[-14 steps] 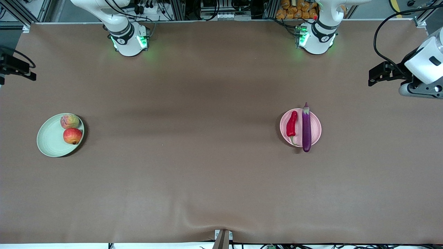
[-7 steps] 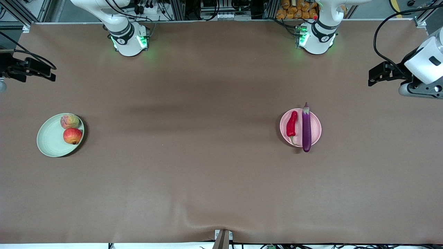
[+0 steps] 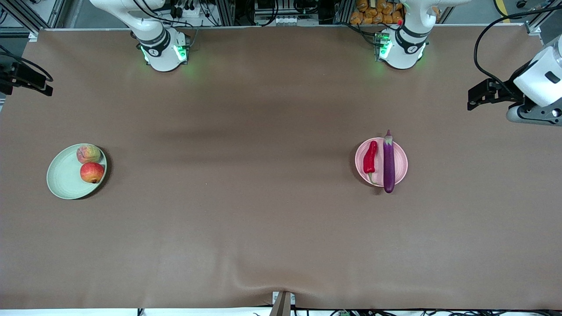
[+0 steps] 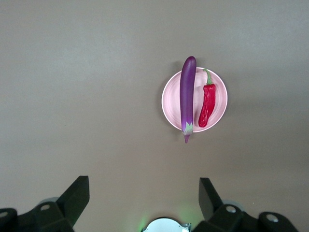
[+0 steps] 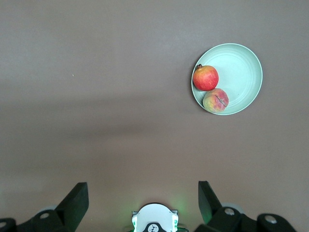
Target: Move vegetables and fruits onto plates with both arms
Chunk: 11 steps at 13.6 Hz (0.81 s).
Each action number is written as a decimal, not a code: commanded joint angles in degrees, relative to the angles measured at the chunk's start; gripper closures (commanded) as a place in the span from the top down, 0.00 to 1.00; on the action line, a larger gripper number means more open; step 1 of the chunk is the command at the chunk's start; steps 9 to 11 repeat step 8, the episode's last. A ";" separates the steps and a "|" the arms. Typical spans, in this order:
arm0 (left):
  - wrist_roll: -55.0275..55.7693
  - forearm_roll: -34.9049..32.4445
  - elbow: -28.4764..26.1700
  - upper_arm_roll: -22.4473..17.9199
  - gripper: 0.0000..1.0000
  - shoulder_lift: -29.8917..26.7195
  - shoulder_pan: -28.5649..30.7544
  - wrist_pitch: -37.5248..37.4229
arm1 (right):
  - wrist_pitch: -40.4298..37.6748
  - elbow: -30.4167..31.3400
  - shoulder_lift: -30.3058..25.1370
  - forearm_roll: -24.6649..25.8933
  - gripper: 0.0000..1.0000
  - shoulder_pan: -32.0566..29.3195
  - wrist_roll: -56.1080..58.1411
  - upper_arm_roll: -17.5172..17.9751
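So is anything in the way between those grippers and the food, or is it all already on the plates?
Nothing visible stands in the way. The eggplant and chili pepper lie on the pink plate, both fruits on the green plate. The left gripper and right gripper are open, high above bare table.

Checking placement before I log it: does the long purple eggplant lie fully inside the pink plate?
No. The long glossy purple eggplant lies across the round pink plate, both ends overhanging its rim.

Two fruits (image 5: 210,89) touching on green plate (image 5: 241,67); fingers (image 5: 77,203) spread.
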<state>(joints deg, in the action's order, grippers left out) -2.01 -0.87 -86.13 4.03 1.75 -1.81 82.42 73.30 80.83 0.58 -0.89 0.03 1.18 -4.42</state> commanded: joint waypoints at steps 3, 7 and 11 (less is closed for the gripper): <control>0.69 0.96 0.44 0.10 1.00 -0.17 -0.03 0.55 | 0.44 -1.38 0.65 -0.33 1.00 -0.03 -0.91 0.72; 0.78 0.96 0.35 0.19 1.00 -0.08 -0.03 1.25 | 0.97 -0.94 0.47 -2.08 1.00 -0.64 -0.74 0.55; 0.78 0.96 0.27 0.19 1.00 -0.17 -0.03 1.26 | 0.97 -0.94 0.47 -2.44 1.00 -0.56 -0.65 0.55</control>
